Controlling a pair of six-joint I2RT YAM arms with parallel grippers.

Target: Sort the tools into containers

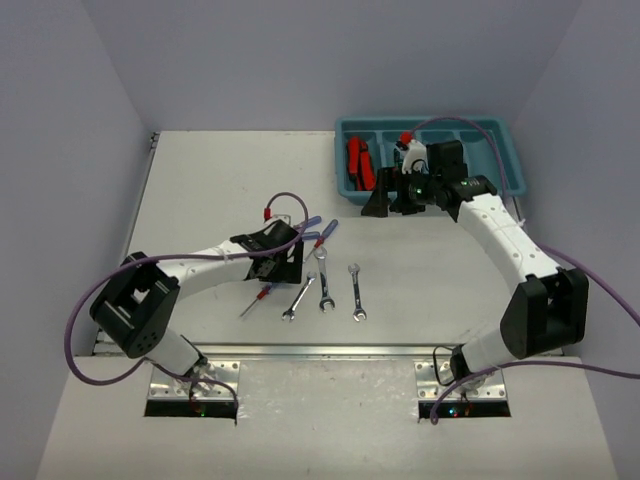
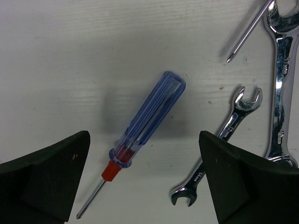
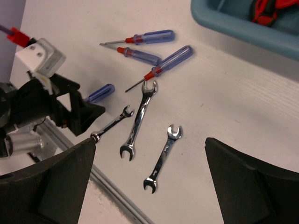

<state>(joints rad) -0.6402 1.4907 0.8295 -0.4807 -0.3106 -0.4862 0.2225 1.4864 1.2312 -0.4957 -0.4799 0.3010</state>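
The teal tray (image 1: 500, 150) stands at the back right, with red-and-black tools (image 1: 360, 163) in its leftmost compartment. My right gripper (image 1: 385, 198) hangs open and empty just in front of the tray's left end. Loose tools lie mid-table: three blue-handled screwdrivers (image 3: 145, 37) and three silver wrenches (image 3: 163, 157). My left gripper (image 2: 144, 154) is open low over a fourth blue-handled screwdriver (image 2: 152, 114) with a red collar; the tool lies slanted between the fingers (image 2: 44, 179), touching neither. A small wrench (image 2: 219, 140) runs close by the right finger.
In the left wrist view, a longer wrench (image 2: 282, 79) and a thin screwdriver tip (image 2: 247, 32) lie right of the left gripper. The table's metal front rail (image 1: 330, 350) runs just below the wrenches. Purple cables trail from both arms.
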